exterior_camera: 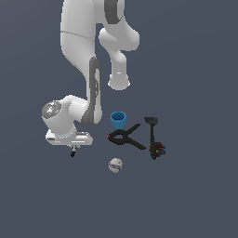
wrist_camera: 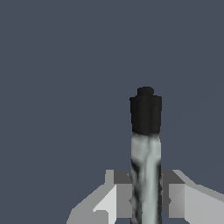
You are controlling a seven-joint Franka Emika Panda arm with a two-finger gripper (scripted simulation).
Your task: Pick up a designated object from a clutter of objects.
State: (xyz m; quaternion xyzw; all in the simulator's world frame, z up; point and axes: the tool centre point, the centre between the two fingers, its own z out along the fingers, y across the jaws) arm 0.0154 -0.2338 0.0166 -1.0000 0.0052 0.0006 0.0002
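Note:
The designated object is a thin pen-like stick (wrist_camera: 145,144) with a pale grey barrel and a black end. In the wrist view it stands between my two fingers (wrist_camera: 123,197), which press its barrel from both sides. My gripper (wrist_camera: 145,201) is shut on it. In the exterior view the gripper (exterior_camera: 73,148) hangs low at the exterior view's left, apart from the clutter. Only the stick's dark tip (exterior_camera: 73,153) shows below the hand. Whether it touches the floor I cannot tell.
The other objects lie to the exterior view's right of the gripper: a blue cup (exterior_camera: 118,120), a black spring clamp (exterior_camera: 125,137), a long black-handled tool (exterior_camera: 152,135) and a white ball with markings (exterior_camera: 115,165). The arm's own links (exterior_camera: 81,56) rise behind the hand.

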